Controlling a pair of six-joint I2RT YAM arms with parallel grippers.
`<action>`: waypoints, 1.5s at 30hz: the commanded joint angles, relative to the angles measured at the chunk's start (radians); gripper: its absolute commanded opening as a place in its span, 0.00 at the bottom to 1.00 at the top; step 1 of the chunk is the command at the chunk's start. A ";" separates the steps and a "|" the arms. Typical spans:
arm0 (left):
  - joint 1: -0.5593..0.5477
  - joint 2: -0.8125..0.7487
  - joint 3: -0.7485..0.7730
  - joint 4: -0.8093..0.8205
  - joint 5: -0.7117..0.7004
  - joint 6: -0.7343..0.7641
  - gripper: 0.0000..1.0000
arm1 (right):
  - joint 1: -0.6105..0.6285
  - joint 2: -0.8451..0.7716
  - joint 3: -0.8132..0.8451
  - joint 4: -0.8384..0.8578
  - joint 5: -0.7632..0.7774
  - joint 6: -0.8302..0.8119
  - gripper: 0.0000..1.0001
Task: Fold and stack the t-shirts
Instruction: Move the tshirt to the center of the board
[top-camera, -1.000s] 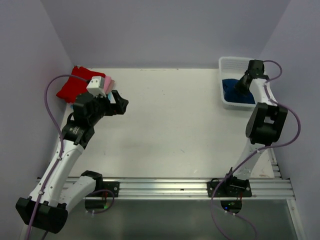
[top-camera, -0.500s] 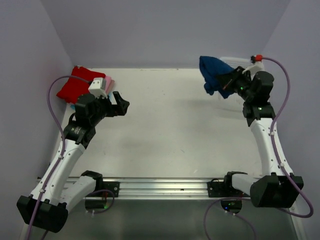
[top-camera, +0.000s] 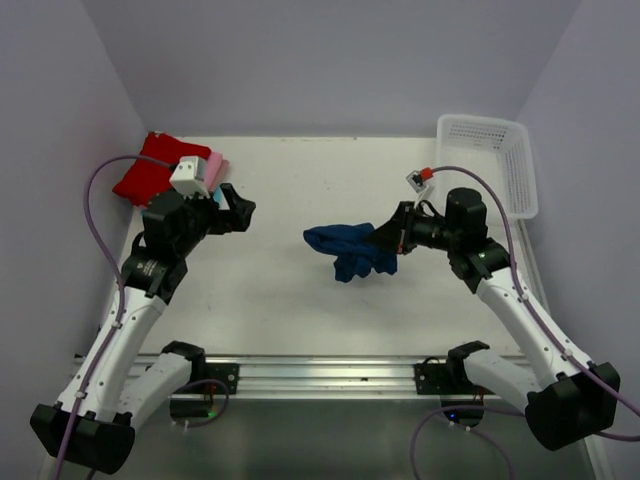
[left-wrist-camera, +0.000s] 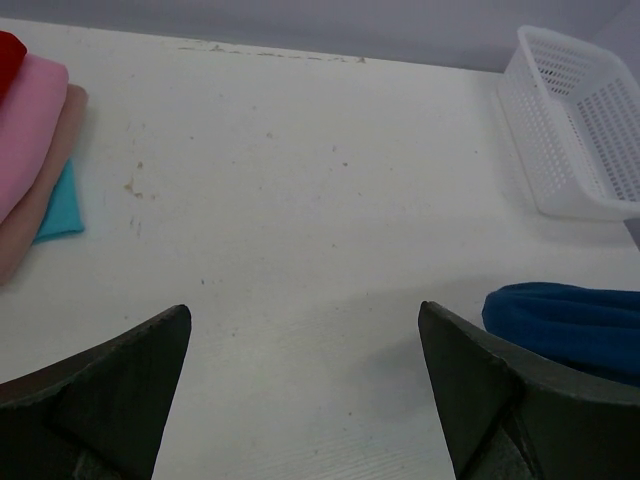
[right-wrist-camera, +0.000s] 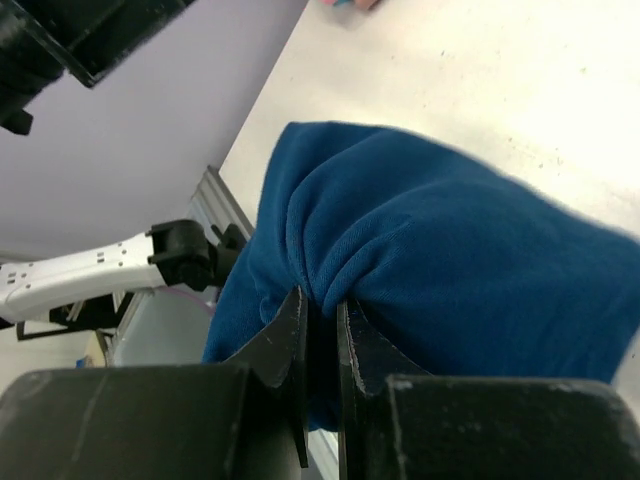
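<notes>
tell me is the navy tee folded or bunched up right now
Bunched up, not folded: the navy t-shirt hangs as a crumpled wad pinched in the right gripper, with no flat layers or straight edges.

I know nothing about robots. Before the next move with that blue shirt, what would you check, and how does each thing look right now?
1. Grip: the right pincer is shut on the blue shirt: ok.
2. The shirt is out of the basket: ok.
3. Bare table around it for spreading: ok.
4. The left pincer is open and holds nothing: ok.
5. Shirt flat enough to fold: not ok, bunched up.
6. Which side faces up: cannot tell.
</notes>
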 joint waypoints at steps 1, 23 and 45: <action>0.004 -0.021 -0.005 0.017 -0.009 -0.023 1.00 | 0.008 -0.008 -0.034 -0.003 -0.066 -0.015 0.00; 0.002 -0.019 -0.022 0.045 0.028 -0.049 0.99 | 0.260 0.252 0.099 -0.250 0.589 -0.164 0.92; 0.004 -0.091 -0.016 -0.027 -0.018 -0.030 0.99 | -0.207 0.841 0.438 -0.384 1.070 0.160 0.00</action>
